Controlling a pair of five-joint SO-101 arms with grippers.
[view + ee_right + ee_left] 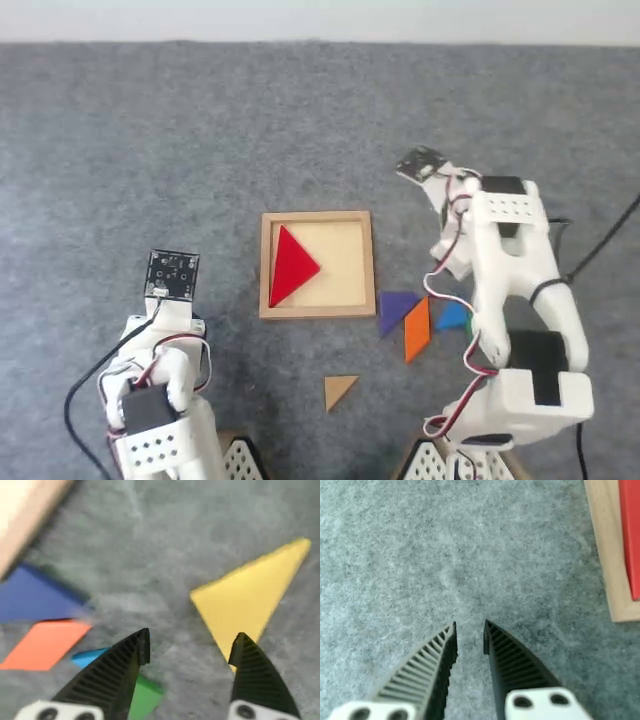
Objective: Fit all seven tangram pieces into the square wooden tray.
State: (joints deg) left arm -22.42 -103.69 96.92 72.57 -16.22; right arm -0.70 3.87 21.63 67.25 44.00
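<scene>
Since the right claw hangs apart at a corner of the yellow triangle, lying on the tabletop outside the wooden tray, I should centre over it, straddle two edges, then close.

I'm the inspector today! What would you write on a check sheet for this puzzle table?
Surface: grey felt mat.
Job's things: wooden tray holds just the red triangle; purple triangle, orange parallelogram, blue piece, tan triangle, yellow triangle and green piece lie loose on the mat.
Clutter: nothing seen.
Pincers: left pincer slightly open over bare mat by the tray; right pincer open above the loose pieces.
Cables: black cables trail across the mat.
Surroundings: pale wall strip beyond the mat.
</scene>
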